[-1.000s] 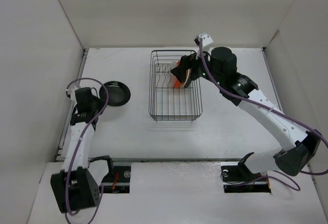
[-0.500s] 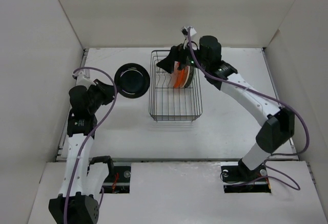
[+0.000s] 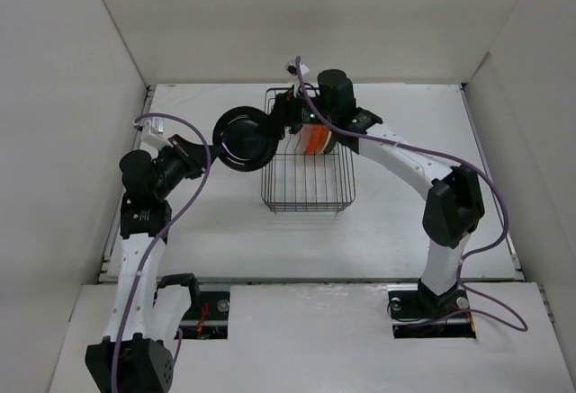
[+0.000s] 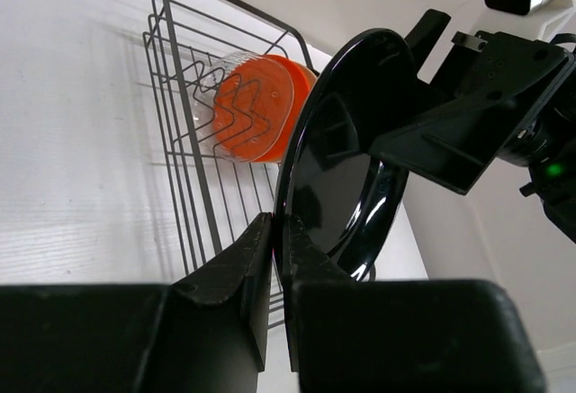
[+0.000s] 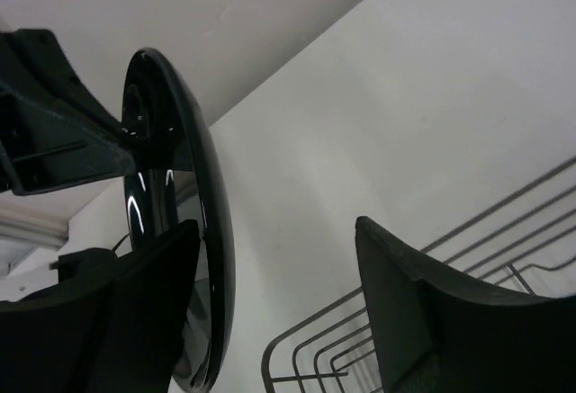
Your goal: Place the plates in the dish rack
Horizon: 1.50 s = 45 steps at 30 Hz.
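In the top view, the left gripper (image 3: pixel 214 147) sits left of centre, pinching the rim of the black plate (image 3: pixel 245 138). The plate is tilted up on edge, off the tabletop (image 3: pixel 405 204), just beside the upper left corner of the rack (image 3: pixel 306 186). The right gripper (image 5: pixel 274 231) is spread wide at that same corner. The black plate's far rim is between its fingers, close to the left-hand finger (image 5: pixel 135 321); contact cannot be told. Inside the rack's upper end stand several plates on edge among the prongs: clear, orange, white and dark ones. The rest of the rack shows only bare wire.
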Available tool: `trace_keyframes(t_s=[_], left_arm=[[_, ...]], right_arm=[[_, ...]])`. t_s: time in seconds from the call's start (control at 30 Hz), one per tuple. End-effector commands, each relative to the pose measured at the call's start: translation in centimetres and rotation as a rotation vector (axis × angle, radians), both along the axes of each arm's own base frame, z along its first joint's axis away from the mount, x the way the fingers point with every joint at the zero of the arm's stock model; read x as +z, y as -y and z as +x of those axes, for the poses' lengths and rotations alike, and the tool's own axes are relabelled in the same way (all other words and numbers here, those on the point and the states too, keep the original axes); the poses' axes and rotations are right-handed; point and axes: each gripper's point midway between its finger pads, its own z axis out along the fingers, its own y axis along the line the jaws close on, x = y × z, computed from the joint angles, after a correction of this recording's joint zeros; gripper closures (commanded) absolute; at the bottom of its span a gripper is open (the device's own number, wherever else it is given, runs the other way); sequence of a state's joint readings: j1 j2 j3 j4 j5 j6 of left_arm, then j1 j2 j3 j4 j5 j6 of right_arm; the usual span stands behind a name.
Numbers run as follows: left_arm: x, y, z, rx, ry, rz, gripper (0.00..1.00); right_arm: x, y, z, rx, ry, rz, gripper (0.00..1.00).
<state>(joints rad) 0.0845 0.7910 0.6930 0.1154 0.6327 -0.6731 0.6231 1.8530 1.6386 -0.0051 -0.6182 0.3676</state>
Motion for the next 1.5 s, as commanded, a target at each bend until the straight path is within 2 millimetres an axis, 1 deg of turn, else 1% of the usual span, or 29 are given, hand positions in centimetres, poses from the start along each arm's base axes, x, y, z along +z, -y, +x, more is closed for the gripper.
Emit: trace_keyframes(t_s=[0.0,0.03,0.07,0.1,0.13,0.2,0.23,0.27,0.3,0.33,0.37,0.4,0.43,0.47,0.53,0.57,0.63,0.67,0.7,0.73,0.8,0.87,0.9,1.03,1.13,1.23,1.27,1.33,1.47], left_arm=[[2.6,0.9,-0.2,-0.056,0.116,-0.017,1.0],[2.6,0.9,-0.2,-0.056,0.116,-0.017,1.0],[2.2,1.0,0.0,-0.056,0.102,-0.026,1.0],[2.3,1.0,0.0,-0.056,0.111,-0.025,1.0],[2.1,0.9,0.2,-0.056,0.102,-0.026,1.0],[1.9,0.6,0.5,-0.03,0.091,-0.026,1.0],[1.6,0.3,0.9,-0.01,0.068,-0.027,0.97],[1.5,-0.1,1.1,0.015,0.057,-0.018,0.82],[1.1,-1.0,1.8,0.075,0.04,-0.005,0.62],[0.7,-1.6,1.8,0.116,-0.005,0.01,0.4],[0.1,-2.5,2.2,0.163,-0.034,0.041,0.0],[-0.4,-3.2,2.5,0.205,-0.062,0.065,0.0],[-1.9,-4.6,2.5,0.28,-0.139,0.104,0.0],[-1.8,-5.5,3.0,0.317,-0.164,0.136,0.0],[-3.1,-7.9,3.3,0.429,-0.24,0.221,0.0],[-4.4,-8.7,3.2,0.461,-0.313,0.254,0.0],[-5.2,-9.8,3.1,0.517,-0.346,0.279,0.0],[-5.9,-10.0,3.0,0.528,-0.362,0.287,0.0],[-6.6,-10.0,2.9,0.527,-0.371,0.289,0.0],[-6.6,-9.8,2.9,0.513,-0.37,0.284,0.0],[-6.4,-10.1,3.1,0.522,-0.372,0.282,0.0],[-6.7,-10.8,3.2,0.543,-0.385,0.28,0.0],[-7.3,-10.5,3.4,0.52,-0.404,0.276,0.0],[-7.9,-10.3,3.6,0.497,-0.425,0.266,0.0],[-7.6,-10.3,3.5,0.498,-0.415,0.265,0.0],[-8.0,-10.2,3.4,0.497,-0.424,0.266,0.0],[-8.0,-10.2,3.4,0.497,-0.424,0.266,0.0],[-8.0,-10.1,3.4,0.488,-0.423,0.263,0.0],[-8.0,-9.9,3.3,0.48,-0.423,0.259,0.0]], right_arm=[[3.3,-2.1,-1.7,0.097,0.072,0.076,0.26],[3.5,-2.2,-1.7,0.095,0.066,0.086,0.32],[3.8,-2.3,-1.9,0.104,0.06,0.099,0.33],[4.1,-2.3,-2.1,0.114,0.06,0.109,0.43],[3.7,-2.4,-2.1,0.113,0.05,0.111,0.64],[3.8,-2.4,-2.3,0.121,0.036,0.115,0.9],[4.5,-2.2,-2.4,0.109,0.049,0.122,0.98],[5.0,-2.0,-2.2,0.087,0.048,0.128,1.0],[6.3,-1.6,-2.1,0.054,0.072,0.141,1.0],[6.3,-0.9,-0.5,-0.055,0.076,0.13,1.0],[6.5,-0.3,0.3,-0.12,0.077,0.122,1.0],[6.6,0.5,1.2,-0.193,0.087,0.083,1.0],[6.5,1.0,2.1,-0.27,0.09,0.049,1.0],[6.1,2.6,4.6,-0.452,0.101,-0.006,1.0],[4.9,5.2,7.0,-0.658,0.086,-0.147,1.0],[4.6,7.6,8.5,-0.842,0.1,-0.218,1.0],[3.0,10.0,9.8,-0.991,0.06,-0.35,1.0],[2.7,11.1,10.1,-1.054,0.057,-0.393,1.0],[2.6,12.9,10.6,-1.158,0.077,-0.446,1.0],[2.8,13.7,10.6,-1.2,0.073,-0.471,1.0],[1.5,14.6,11.1,-1.254,0.081,-0.531,1.0],[1.1,14.7,11.3,-1.272,0.079,-0.547,1.0],[1.1,14.8,11.3,-1.286,0.077,-0.541,1.0],[-0.3,14.7,11.7,-1.299,0.064,-0.572,1.0],[-1.7,13.8,11.9,-1.263,0.039,-0.576,1.0],[-1.6,13.3,12.0,-1.255,0.022,-0.543,1.0],[-2.6,13.0,12.0,-1.239,0.012,-0.561,1.0],[-2.6,12.7,12.1,-1.236,0.005,-0.542,1.0],[-3.6,11.3,12.2,-1.198,-0.011,-0.528,1.0]])
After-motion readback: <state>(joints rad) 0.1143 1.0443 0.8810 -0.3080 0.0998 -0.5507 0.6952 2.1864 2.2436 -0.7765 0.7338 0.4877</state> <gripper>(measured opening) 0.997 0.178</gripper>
